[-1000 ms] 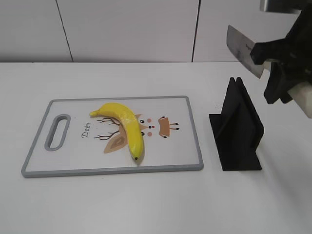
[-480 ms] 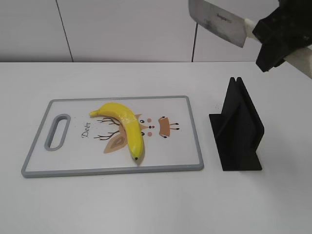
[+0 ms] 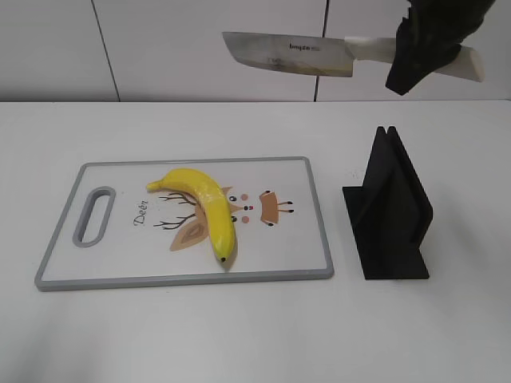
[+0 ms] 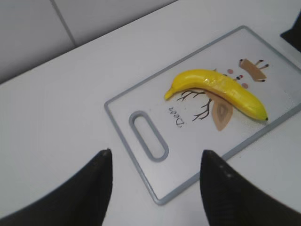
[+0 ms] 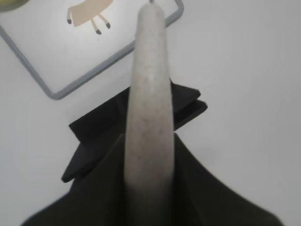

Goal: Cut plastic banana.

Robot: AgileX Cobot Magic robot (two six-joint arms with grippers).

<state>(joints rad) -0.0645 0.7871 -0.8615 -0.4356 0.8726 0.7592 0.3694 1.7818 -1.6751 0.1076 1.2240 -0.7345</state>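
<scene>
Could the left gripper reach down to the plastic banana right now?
Probably yes. The left gripper is open and holds nothing, and the plastic banana lies uncovered on the cutting board. The knife is held high by the right gripper.

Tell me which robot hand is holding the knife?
The right end effector grips the knife by its pale handle, high above the table. The left end effector is open and empty beside the cutting board.

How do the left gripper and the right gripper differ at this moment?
The left gripper is open and holds nothing, while the right gripper is shut on the knife handle. The left hangs off to the side of the cutting board; the right is high above the black knife stand. Both have black jaws.
</scene>
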